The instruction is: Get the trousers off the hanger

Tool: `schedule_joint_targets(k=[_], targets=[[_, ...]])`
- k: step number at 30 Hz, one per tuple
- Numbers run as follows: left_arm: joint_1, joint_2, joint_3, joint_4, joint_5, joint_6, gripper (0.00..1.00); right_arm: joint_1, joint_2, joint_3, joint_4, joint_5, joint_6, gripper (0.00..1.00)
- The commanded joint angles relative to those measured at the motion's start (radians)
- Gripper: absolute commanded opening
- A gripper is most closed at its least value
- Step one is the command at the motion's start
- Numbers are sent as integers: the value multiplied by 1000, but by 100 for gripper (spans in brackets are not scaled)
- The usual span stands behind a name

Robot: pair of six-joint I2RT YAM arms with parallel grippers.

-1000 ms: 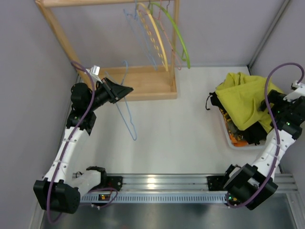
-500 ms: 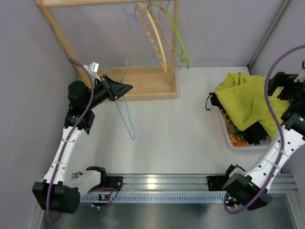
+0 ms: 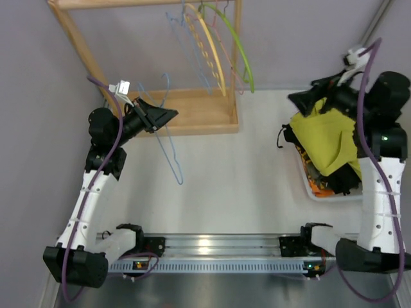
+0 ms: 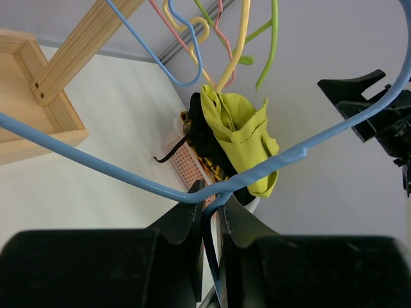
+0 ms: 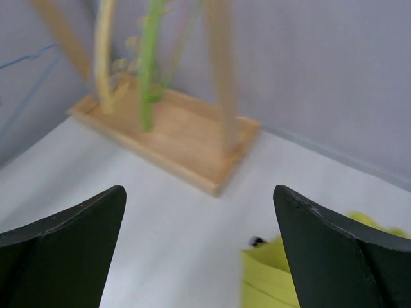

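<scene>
Mustard trousers (image 3: pixel 324 138) and light-blue wire hanger (image 4: pixel 302 154), well apart.
The trousers lie crumpled at right; the hanger is bare and tilted at left.

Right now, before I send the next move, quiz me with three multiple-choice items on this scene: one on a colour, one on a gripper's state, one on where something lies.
1. The wire hanger in the left gripper is:
A lime-green; B pink; C light blue.

2. The right gripper is:
A open, holding nothing; B shut on cloth; C shut on a hanger.

3. The mustard trousers lie:
A draped on the wire hanger; B on the black clothes in the white bin; C in the left gripper.

Answers:
1 C, the left wrist view shows blue wire clamped between the shut fingers.
2 A, its fingers stand wide apart with nothing between them.
3 B, they top the heap at the right, well apart from the hanger.
</scene>
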Motion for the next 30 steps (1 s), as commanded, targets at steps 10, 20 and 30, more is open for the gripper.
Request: schedule_joint_targets(k=[10,20,30], targets=[[3,-32,32,109,-71,-39,0,979,177,-15,139,444,213,85],[3,-63,3,109,-106,-46,0,1225,302,-18,225,502,261,79],[3,-98,-33,109,-143,-31,0,1308,383,-10,252,543,281,75]])
